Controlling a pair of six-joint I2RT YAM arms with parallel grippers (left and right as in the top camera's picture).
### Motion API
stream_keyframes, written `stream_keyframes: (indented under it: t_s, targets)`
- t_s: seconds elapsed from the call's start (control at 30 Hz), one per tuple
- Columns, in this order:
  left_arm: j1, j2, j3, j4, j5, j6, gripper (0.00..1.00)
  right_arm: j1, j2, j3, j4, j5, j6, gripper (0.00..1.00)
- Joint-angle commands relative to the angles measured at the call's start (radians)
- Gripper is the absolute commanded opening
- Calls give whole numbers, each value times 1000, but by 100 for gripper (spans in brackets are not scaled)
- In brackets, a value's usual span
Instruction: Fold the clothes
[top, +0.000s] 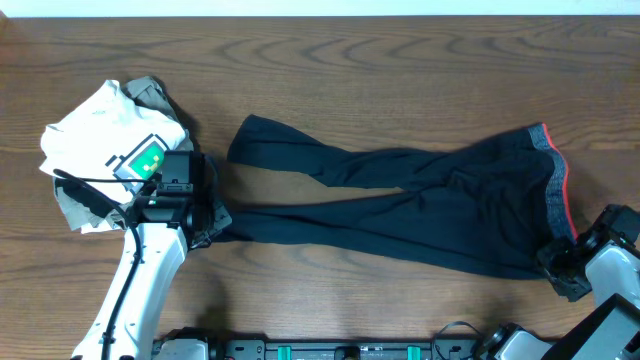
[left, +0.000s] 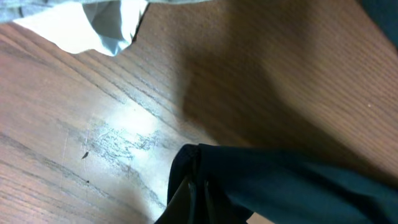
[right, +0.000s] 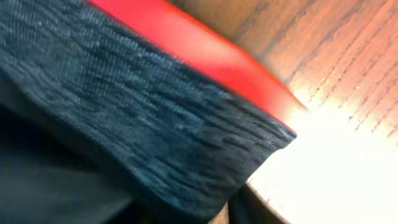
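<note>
No fold has been made yet, as far as the overhead view shows: the pants (top: 400, 200) lie stretched full length across the bench (top: 400, 60), legs to the left and slightly apart, and the grey, red-edged waistband (top: 553, 185) to the right. It looks like the opening step, with both ends being taken up. The left hand (top: 205, 225) is at the hem of the nearer leg. It is closed and seems to pinch the dark cloth, which bunches at the bottom edge of its own camera view. The right hand (top: 556, 260) is at the near corner of the waistband. Its camera is filled by blurred grey knit and red trim, its fingers do not show, and though it has closed most of the way, I cannot tell whether it grips anything. All the folding is left to do. The left fingertips show in the wrist view, but from above the arm covers the hem itself. A white T-shirt (top: 100, 130) lies just left of the pants, over an olive garment (top: 150, 92) that is mostly hidden.
</note>
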Motion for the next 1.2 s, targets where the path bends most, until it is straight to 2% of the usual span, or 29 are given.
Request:
stream_keyframes:
  t_s: [0.0, 0.13, 0.27, 0.47, 0.6, 0.67, 0.87, 1.0, 1.17]
  targets:
    - [5, -8, 2, -9, -2, 14, 6, -5, 11, -44, -5, 32, 2, 18]
    - [5, -8, 2, 0, -5, 21, 6, -5, 11, -52, -6, 50, 2, 15]
    - [5, -8, 3, 34, -6, 55, 11, -5, 11, -61, -7, 61, 3, 14]
    - [5, -14, 6, 80, -90, 55, 11, -5, 11, -63, -15, 64, 10, 24]
    - [5, -29, 8, 102, -122, 44, 11, -5, 11, -63, -14, 63, 10, 40]
    - [5, -40, 9, 116, -86, 45, 11, -5, 10, -61, -16, 47, 3, 41]
    - [5, -111, 11, 237, 214, 146, 8, -5, 7, 27, -102, -184, -89, 47]
    - [-2, -125, 10, 284, 282, 145, 8, -5, -9, 120, -225, -314, -114, 48]
    - [-71, -97, 10, 285, 294, 145, 7, -5, -19, 183, -293, -315, -126, 49]
